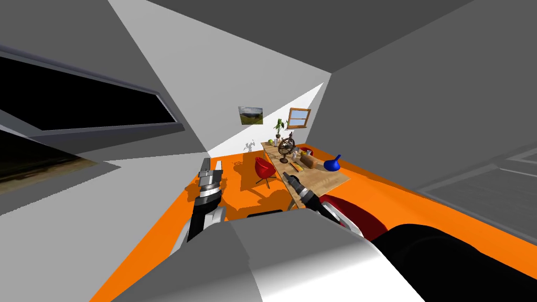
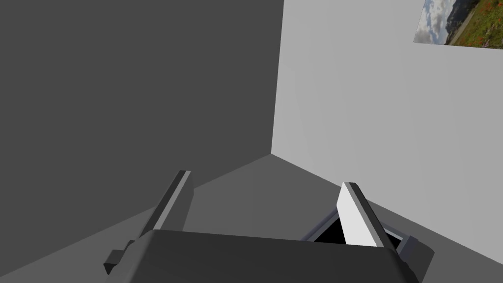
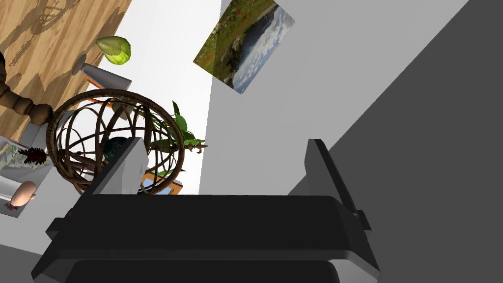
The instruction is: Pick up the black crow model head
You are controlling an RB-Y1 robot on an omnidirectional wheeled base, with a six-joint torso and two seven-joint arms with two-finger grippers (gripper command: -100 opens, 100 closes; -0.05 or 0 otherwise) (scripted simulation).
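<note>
I cannot pick out a black crow head among the small items on the long wooden table (image 1: 325, 181). A small dark, spiky thing (image 3: 33, 156) lies beside a brown ring-sphere ornament (image 3: 115, 142); what it is I cannot tell. My right gripper (image 1: 289, 177) hangs open over the table's near end, and its fingers (image 3: 123, 164) point towards the ornament (image 1: 286, 146) with nothing between them. My left gripper (image 1: 211, 168) is raised over the orange floor to the left of the table. It stands open (image 2: 267, 206) and empty.
A red chair (image 1: 265, 169) stands on the table's left side and another red seat (image 1: 359, 220) is close in front of me. A blue vessel (image 1: 332, 164), a potted plant (image 1: 279, 126) and several small items stand on the table. Grey walls close in on both sides.
</note>
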